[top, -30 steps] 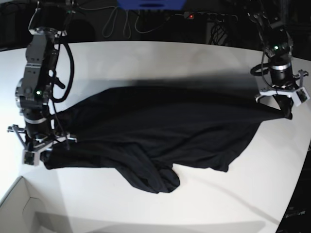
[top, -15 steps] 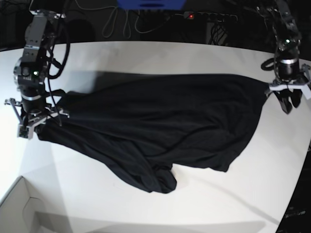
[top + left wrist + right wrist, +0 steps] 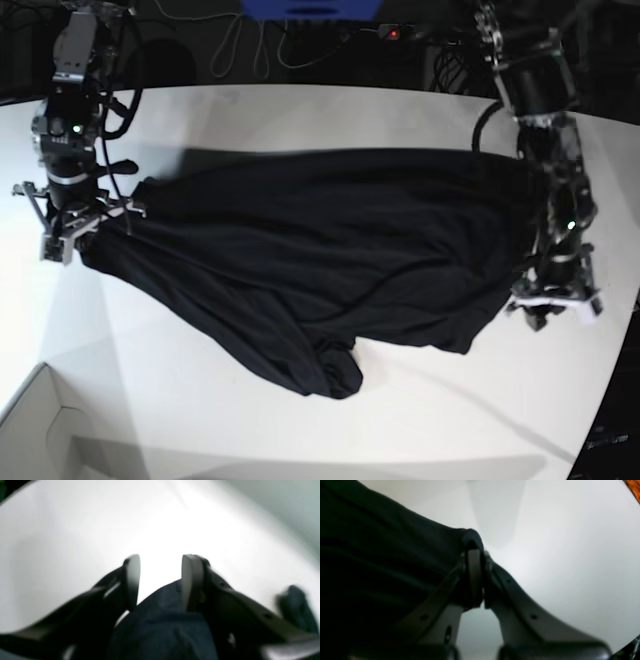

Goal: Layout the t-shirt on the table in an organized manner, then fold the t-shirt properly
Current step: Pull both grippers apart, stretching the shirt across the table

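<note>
The black t-shirt (image 3: 320, 250) lies spread and wrinkled across the white table (image 3: 300, 115), with a bunched lump at its front edge. On the base view's left, my right gripper (image 3: 85, 238) is shut on the shirt's left corner. In the right wrist view the closed fingers (image 3: 475, 575) pinch a fold of the t-shirt (image 3: 382, 567). My left gripper (image 3: 545, 315) stands at the shirt's right front edge. Its jaws (image 3: 160, 580) are open, and dark fabric (image 3: 162, 620) lies loose under and between the fingers (image 3: 131, 580).
A white cardboard box corner (image 3: 40, 430) sits at the front left. Cables (image 3: 255, 45) and dark equipment run along the back. The table's curved edge (image 3: 615, 390) passes close to my left arm on the right.
My left gripper has let go of the shirt's far right corner, opened, and moved toward the front along the right edge. My right gripper has pulled its corner slightly back and left.
</note>
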You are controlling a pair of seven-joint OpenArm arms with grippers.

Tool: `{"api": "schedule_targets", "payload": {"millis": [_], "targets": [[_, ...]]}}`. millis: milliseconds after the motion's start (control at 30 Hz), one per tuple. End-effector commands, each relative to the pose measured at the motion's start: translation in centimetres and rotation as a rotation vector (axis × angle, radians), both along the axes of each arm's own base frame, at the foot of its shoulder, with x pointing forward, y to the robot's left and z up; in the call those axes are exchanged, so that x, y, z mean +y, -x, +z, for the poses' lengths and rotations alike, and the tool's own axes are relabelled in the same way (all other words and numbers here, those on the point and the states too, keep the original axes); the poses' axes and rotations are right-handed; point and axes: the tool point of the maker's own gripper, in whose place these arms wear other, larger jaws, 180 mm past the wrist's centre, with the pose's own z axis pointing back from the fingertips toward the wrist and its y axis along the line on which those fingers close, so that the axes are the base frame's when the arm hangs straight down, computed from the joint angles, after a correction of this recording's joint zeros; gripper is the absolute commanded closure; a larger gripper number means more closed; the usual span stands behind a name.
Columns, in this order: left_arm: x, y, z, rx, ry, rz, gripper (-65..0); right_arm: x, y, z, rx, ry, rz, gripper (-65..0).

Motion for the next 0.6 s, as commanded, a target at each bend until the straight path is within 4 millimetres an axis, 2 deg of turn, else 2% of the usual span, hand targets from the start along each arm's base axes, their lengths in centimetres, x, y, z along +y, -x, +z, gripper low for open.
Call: {"api": "schedule_targets", "payload": {"millis": [0, 100, 267, 400, 567], "targets": [[-0.4, -1.7, 1.1, -0.029, -0.012, -0.015, -26.7, -0.3, -0.4, 1.3, -0.041, 0.025, 0.004, 0.0], [-1.4, -3.9, -0.2, 0.006, -0.026, -0.038, -26.7, -0.3, -0.2, 1.2, -0.035, 0.024, 0.004, 0.0], [-3.1, -6.1, -1.7, 0.015, -0.067, -0.071, -26.7, -0.2, -0.2, 1.1, -0.032, 0.022, 0.003, 0.0], [-4.3, -6.7, -3.8, 0.067, -0.079, -0.102, -26.7, -0.2, -0.1, 1.0, -0.029, 0.022, 0.003, 0.0], [-4.3, -6.2, -5.6, 0.089, -0.089, -0.09, -26.7, -0.2, -0.1, 1.0, -0.029, 0.022, 0.003, 0.0]]}}
